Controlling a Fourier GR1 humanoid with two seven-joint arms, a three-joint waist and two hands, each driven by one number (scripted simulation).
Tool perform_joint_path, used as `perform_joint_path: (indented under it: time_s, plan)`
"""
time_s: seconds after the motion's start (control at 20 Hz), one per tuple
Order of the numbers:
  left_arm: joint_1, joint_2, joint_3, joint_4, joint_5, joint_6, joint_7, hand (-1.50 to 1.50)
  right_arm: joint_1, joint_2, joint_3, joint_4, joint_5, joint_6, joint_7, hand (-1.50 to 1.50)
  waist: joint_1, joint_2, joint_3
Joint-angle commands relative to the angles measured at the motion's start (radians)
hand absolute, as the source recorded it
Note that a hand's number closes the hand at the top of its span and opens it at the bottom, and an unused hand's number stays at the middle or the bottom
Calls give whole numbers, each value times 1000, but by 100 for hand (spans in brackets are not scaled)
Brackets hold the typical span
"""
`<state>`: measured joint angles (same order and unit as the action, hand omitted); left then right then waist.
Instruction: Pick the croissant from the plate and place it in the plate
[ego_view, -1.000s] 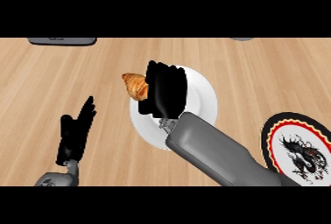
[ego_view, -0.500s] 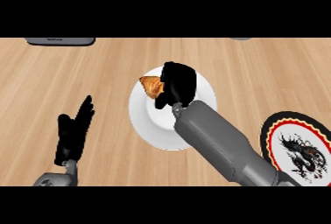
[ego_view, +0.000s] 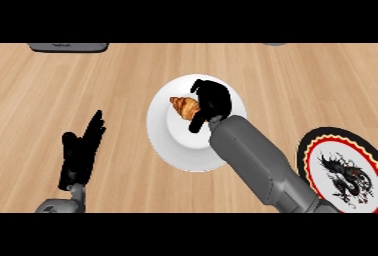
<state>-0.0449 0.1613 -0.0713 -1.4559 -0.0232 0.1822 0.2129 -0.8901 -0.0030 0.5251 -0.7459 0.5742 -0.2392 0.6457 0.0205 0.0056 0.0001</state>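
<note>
A golden-brown croissant is over the upper middle of the white plate. My right hand is curled round the croissant's right side, hiding part of it. My right forearm crosses the plate's lower right part. A second plate, with a black rim, a red ring and a dark dragon figure, lies at the right edge, partly cut off. My left hand rests open at the lower left with its fingers pointing up, well apart from both plates.
The wooden counter fills the view. A dark grey object sits at the far left edge, and a small grey one shows at the far right of centre.
My right hand has moved a little to the right and slightly nearer, and the croissant has gone from the white plate's left edge toward its middle. The left hand has stayed still.
</note>
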Motion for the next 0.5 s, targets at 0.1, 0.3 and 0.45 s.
perform_joint_path:
  time_s: [0.1, 0.3, 0.45]
  plan:
    - [31, -23, -16, -29, -14, 13, -3, 0, 38, 3, -40, -83, -83, -68, -211, -150, 0, -3, 1]
    - [-5, 11, 31, 27, 4, -6, -22, 0, 88, 3, -176, -227, -224, -223, -357, -150, -11, 1, 2]
    - [14, -14, -4, -32, -5, 5, 22, 0, 199, 3, -209, -315, -301, -271, -441, -150, -20, -7, 2]
